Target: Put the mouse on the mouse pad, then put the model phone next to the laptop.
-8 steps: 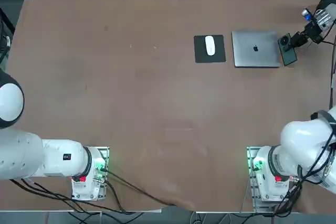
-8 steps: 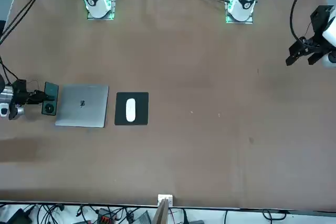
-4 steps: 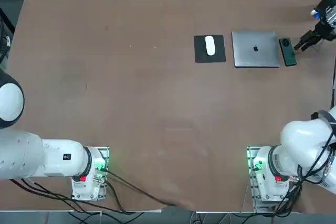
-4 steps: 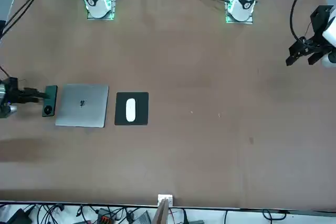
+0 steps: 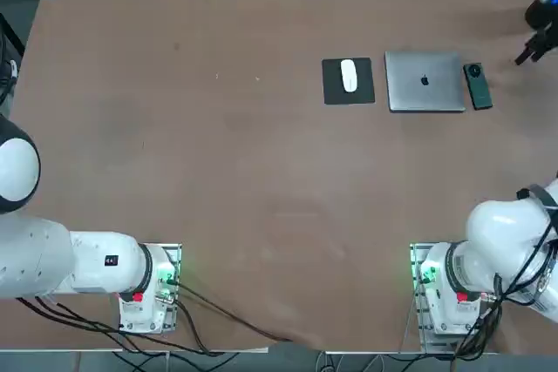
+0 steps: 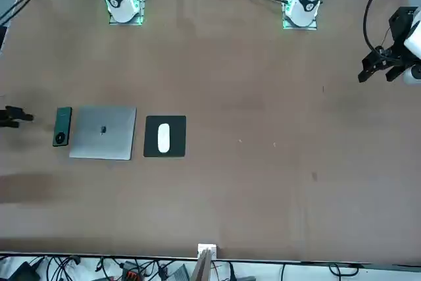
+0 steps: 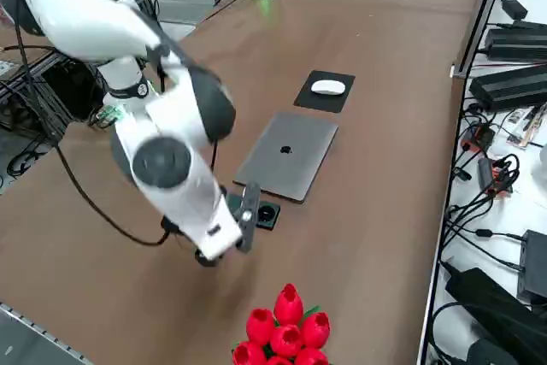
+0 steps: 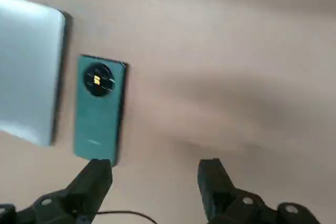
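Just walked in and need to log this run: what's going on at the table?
Both placements look done. The mouse sits on the mouse pad, and the model phone lies flat beside the laptop, on the side away from the pad. The right gripper is off the phone, open and empty.

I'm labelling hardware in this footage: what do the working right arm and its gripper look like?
The right arm has glossy white rounded shells with black joint bands and a grey round cap, trailing a black cable. Its base glows green with a red part. The right gripper has two black, blocky fingers.
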Controlling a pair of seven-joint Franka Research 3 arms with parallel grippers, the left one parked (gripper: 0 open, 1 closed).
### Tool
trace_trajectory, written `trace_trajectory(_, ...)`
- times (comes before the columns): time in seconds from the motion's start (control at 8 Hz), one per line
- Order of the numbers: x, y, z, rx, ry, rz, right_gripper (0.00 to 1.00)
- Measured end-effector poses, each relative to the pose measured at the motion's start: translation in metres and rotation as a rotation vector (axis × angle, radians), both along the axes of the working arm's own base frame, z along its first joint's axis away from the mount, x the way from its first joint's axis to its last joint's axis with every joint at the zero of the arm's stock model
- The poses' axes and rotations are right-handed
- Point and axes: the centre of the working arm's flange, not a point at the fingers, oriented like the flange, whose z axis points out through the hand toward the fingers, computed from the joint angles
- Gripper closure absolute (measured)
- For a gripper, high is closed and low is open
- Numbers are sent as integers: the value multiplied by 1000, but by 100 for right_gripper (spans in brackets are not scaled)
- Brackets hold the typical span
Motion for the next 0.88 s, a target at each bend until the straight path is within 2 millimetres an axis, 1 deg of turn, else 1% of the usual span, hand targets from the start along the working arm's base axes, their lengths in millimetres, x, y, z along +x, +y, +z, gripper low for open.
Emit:
trace_trajectory(0.12, 12, 24, 37, -19, -23, 33, 0)
trace_trajectory(0.25, 27, 57, 69, -44, -41, 29, 0)
trace_trajectory(0.38, 40, 94, 93, -67, -44, -22, 0)
trace_trajectory(0.5, 49, 132, 108, -79, -17, -91, 0)
trace_trajectory(0.75, 63, 211, 126, -97, 54, -175, 0)
trace_trajectory(0.88, 66, 253, 142, -112, 77, -194, 0)
